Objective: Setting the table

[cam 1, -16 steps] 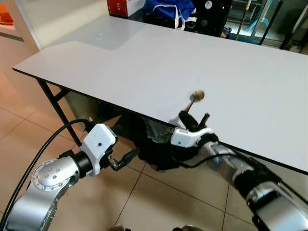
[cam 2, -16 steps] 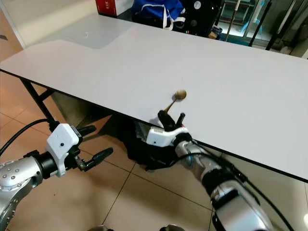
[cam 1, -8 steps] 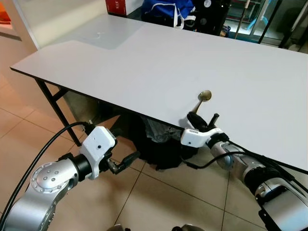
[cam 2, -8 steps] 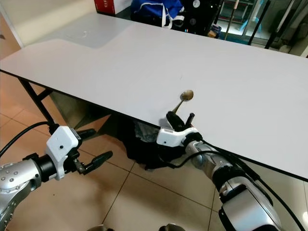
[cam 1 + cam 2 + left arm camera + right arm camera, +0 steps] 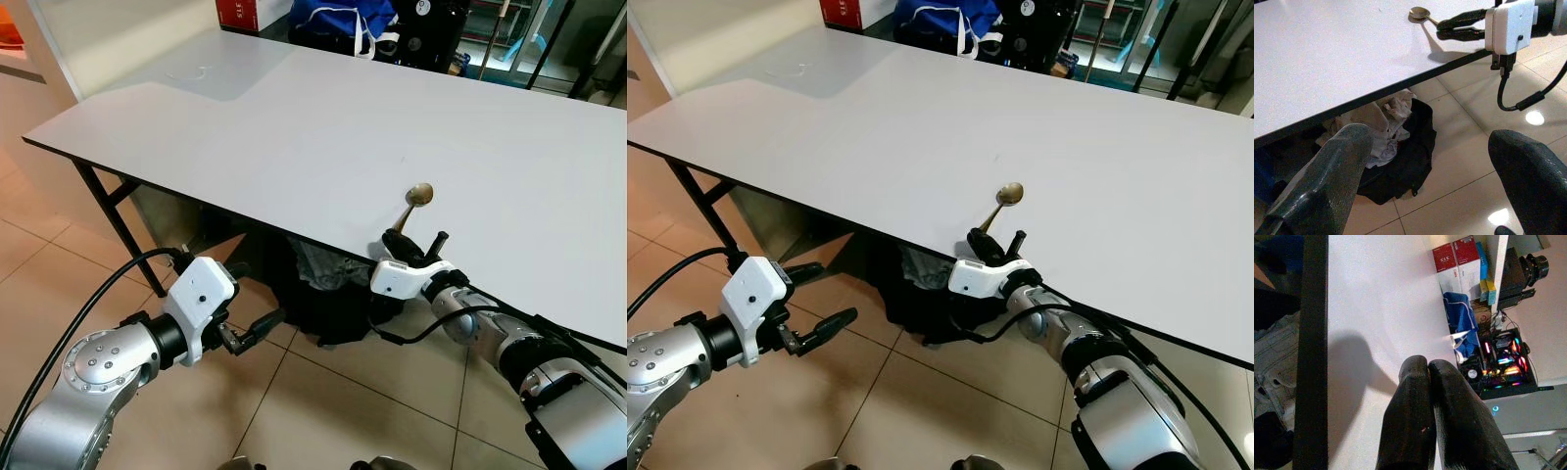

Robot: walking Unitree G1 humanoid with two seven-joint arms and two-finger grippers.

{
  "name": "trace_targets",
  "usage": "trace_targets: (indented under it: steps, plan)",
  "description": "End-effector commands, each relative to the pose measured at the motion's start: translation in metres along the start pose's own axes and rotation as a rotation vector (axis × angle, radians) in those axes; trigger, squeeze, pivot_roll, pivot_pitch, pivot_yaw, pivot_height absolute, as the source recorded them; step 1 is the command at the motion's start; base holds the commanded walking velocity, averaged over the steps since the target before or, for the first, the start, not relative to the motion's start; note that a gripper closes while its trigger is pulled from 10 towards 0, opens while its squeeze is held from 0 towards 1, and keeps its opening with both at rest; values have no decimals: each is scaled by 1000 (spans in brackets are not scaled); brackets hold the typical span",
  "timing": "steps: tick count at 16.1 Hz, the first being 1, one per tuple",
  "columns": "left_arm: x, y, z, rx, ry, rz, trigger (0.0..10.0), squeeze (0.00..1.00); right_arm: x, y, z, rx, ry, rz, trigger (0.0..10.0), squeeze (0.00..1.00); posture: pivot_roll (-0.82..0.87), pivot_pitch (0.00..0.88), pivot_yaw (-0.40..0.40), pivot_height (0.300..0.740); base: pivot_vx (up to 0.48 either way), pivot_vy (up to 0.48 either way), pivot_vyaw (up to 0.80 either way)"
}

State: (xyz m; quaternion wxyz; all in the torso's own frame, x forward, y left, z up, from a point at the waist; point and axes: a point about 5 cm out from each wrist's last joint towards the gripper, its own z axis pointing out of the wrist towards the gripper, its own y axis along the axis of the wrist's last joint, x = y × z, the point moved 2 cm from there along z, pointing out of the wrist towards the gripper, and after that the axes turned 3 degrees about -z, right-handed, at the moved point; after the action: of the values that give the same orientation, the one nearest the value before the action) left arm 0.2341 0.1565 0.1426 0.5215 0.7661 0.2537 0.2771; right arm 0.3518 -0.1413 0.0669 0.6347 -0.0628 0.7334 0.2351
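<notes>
The right tool (image 5: 414,240) is pinching the handle of a spoon (image 5: 415,198) just over the near edge of the white tabletop (image 5: 294,127), its fingers pressed together. The bowl of the spoon is lying on the tabletop, a little inward from that edge. The spoon is looking light, stiff and smooth, so it may be slipping; the handle's end is the good place to hold. The left tool (image 5: 813,299) is hanging in front of the tabletop edge, its fingers spread.

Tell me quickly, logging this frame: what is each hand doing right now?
Left hand: open, empty, in front of the table.
Right hand: closed on the spoon handle, at the table edge.
</notes>
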Motion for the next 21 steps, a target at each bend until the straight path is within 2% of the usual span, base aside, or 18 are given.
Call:
trace_targets:
  steps: [1,8,11,12,13,14,15,16,17,21]
  plan:
    - [-1,5,-1,-7,-10,21,10000,0,-5,-6,1,24,3,-1,10000,996,62,68,-9,740,0,0,0]
    - [-3,6,1,-12,-23,19,10000,0,-6,-13,-2,41,17,6,10000,1000,63,55,-5,740,0,0,0]
    - [-4,7,1,-13,-31,19,10000,0,-8,-17,-4,32,38,-28,10000,1000,60,51,-3,740,0,0,0]
    - [-5,7,2,-12,-38,18,10000,0,-7,-19,-6,25,71,-41,10000,969,56,53,-2,740,0,0,0]
    - [-5,6,2,-10,-44,17,10000,0,-3,-22,-10,17,142,-25,10000,129,52,54,-2,740,0,0,0]
    - [-5,6,2,-8,-46,16,10000,0,-3,-23,-12,0,179,-18,10000,0,51,53,-1,740,0,0,0]
    - [-5,6,2,-7,-47,16,10000,0,-4,-23,-13,-11,190,-22,10000,0,51,53,-1,740,0,0,0]
    - [-5,6,2,-7,-49,15,10000,0,-7,-22,-13,-30,208,12,10000,0,49,52,1,740,0,0,0]
    - [-5,6,3,-6,-51,17,10000,0,-14,-22,-13,-57,220,4,10000,0,48,48,1,740,0,0,0]
    - [-4,6,3,-5,-57,18,10000,0,-18,-24,-15,-88,302,-13,10000,0,46,44,1,740,0,0,0]
